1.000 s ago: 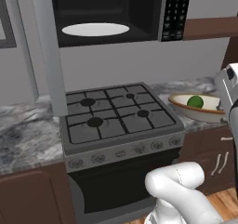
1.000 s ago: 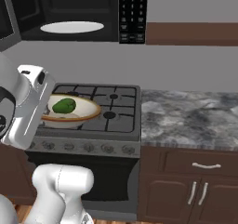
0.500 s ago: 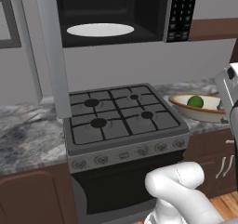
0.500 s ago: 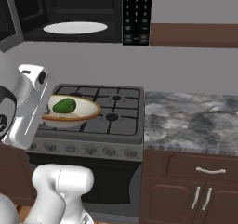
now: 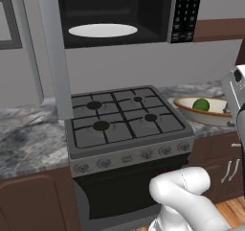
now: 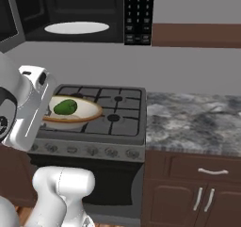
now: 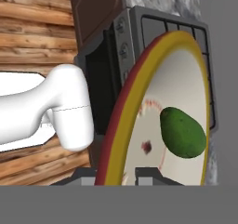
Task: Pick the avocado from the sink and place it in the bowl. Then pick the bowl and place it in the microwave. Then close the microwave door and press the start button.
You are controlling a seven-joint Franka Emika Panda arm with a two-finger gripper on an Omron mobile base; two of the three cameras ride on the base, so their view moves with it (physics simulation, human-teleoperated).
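Observation:
My gripper [image 7: 116,175] is shut on the rim of the cream-tan bowl [image 7: 139,107], one fingertip on each side of the rim. The dark green avocado [image 7: 182,132] lies inside the bowl. In the left base view the bowl [image 5: 210,116] with the avocado [image 5: 201,104] hangs above the counter just right of the stove. In the right base view the bowl [image 6: 80,115] and avocado [image 6: 65,107] float over the stove's left burners. The black microwave [image 5: 119,14] hangs open above the stove, its door [image 5: 53,57] swung out to the left and its keypad [image 5: 184,14] on the right. The sink is out of view.
A grey gas stove [image 5: 124,124] with a black oven front stands under the microwave. Marbled grey counter runs on both sides of it [image 6: 193,122], over brown cabinets [image 6: 197,188]. A white turntable plate [image 5: 103,30] lies inside the microwave.
The whole picture has shifted slightly, so the camera has moved a little. The bowl stays in my grip with the avocado inside.

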